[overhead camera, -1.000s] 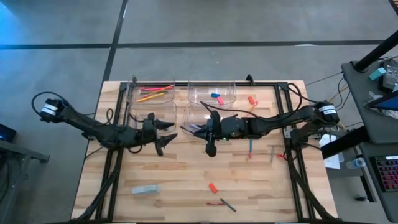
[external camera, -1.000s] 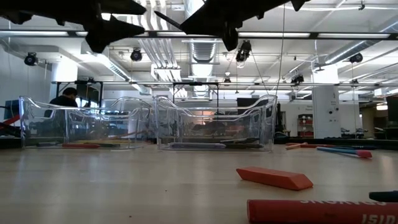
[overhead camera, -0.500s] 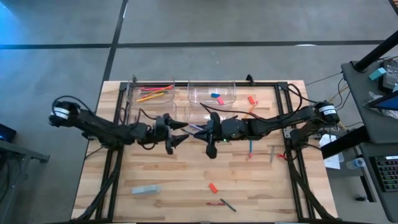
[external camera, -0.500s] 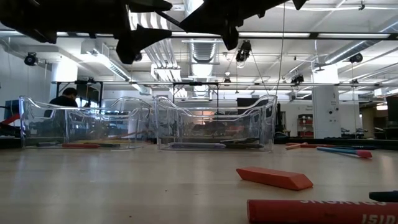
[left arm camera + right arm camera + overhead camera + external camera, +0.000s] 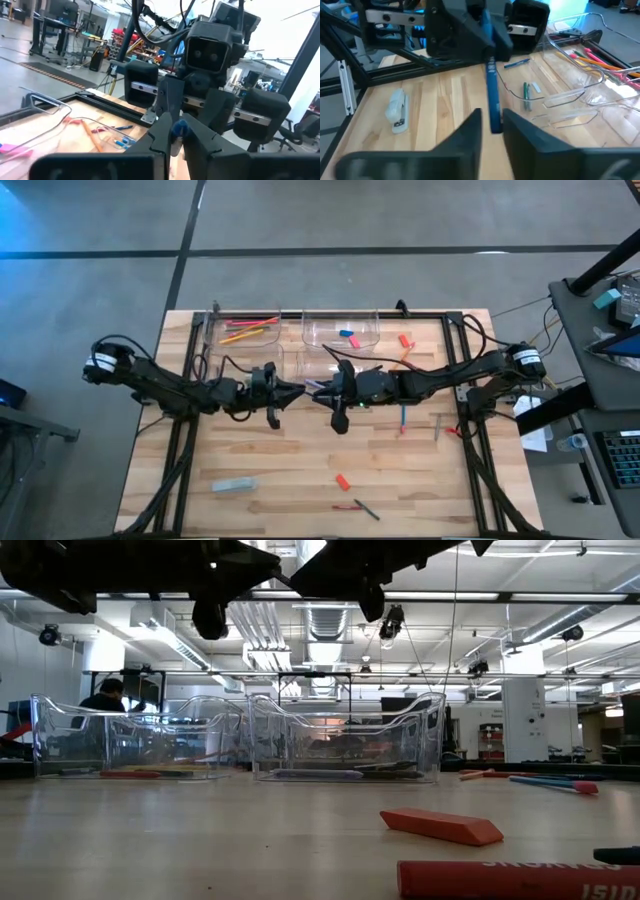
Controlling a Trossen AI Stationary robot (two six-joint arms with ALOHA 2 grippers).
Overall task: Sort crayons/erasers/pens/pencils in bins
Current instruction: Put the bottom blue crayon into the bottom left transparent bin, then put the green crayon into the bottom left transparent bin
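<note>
A blue-purple pen (image 5: 492,95) hangs in the air between my two grippers, above the front bins (image 5: 245,362). My left gripper (image 5: 293,392) reaches in level from the table's left and is shut on the pen's left end. My right gripper (image 5: 492,127) faces it from the right. Its fingers stand slightly apart on either side of the pen's right end (image 5: 494,125). The far left bin (image 5: 243,328) holds bright pencils. The far right bin (image 5: 340,330) holds a blue and a red eraser. My left gripper pinches the pen's left end (image 5: 178,129) between its two fingers. The fingers come level from the table's left and lie along the pen. The pen is lifted clear and stretches about level toward my right gripper.
Loose on the wood lie a red crayon (image 5: 404,340), a blue pencil (image 5: 404,418), a grey pen (image 5: 437,427), a red eraser (image 5: 342,481) and a dark pen (image 5: 366,509). A pale grey block (image 5: 233,485) lies front left. The front right bin holds pens (image 5: 525,95).
My left gripper has moved toward the table's right, up to my right gripper. Its spread fingers have shut on the pen's left end. The pen has stayed where it was.
</note>
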